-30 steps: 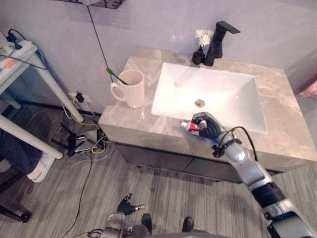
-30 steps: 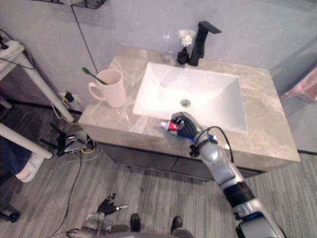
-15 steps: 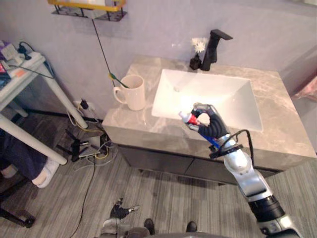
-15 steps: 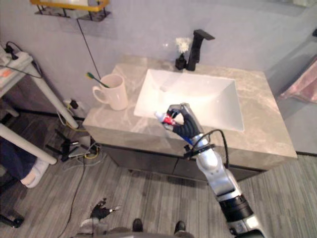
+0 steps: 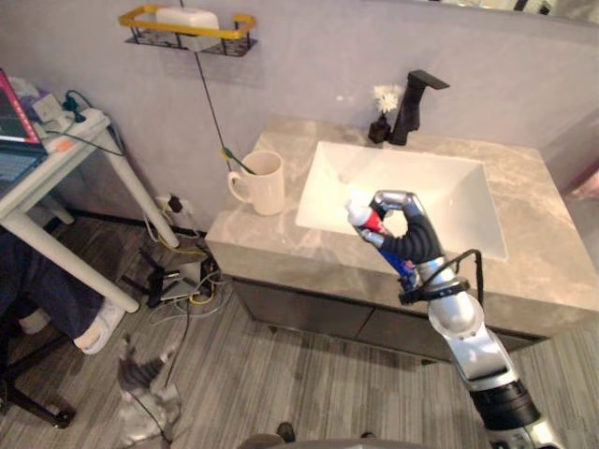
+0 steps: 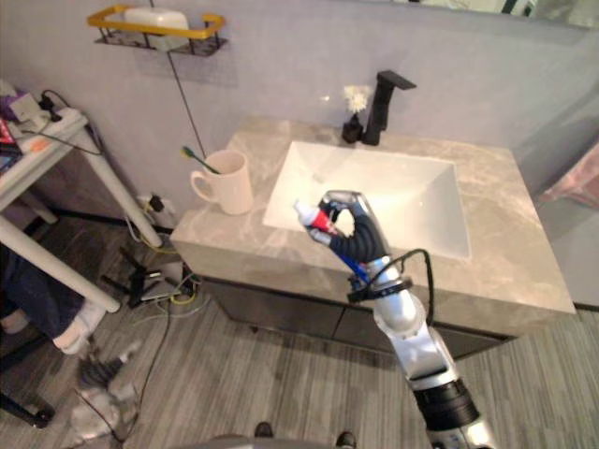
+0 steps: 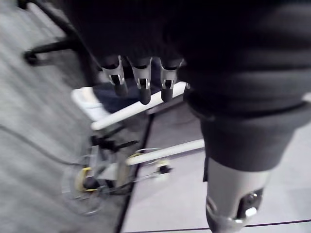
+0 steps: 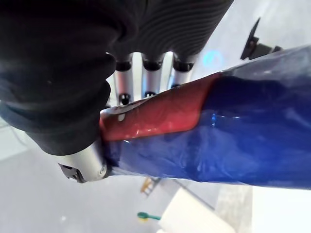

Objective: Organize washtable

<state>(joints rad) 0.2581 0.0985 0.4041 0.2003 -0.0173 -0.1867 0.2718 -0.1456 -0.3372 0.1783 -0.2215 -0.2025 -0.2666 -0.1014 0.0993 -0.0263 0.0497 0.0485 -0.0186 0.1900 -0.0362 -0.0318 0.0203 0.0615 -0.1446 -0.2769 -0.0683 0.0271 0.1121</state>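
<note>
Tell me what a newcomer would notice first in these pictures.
The right hand, curled round a red, white and blue toothpaste tube, holds it in the air over the front of the grey marble washtable. Behind it lies the white sink with a black faucet at the back, and a cream mug with a green toothbrush stands at the counter's left.

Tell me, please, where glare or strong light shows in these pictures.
Left eye view: the white sink basin is lit very bright, its walls almost without shading. Right wrist view: small glints lie on the glossy toothpaste tube that the right hand grips. Right eye view: a small bright spot on the wall beside the black faucet.
</note>
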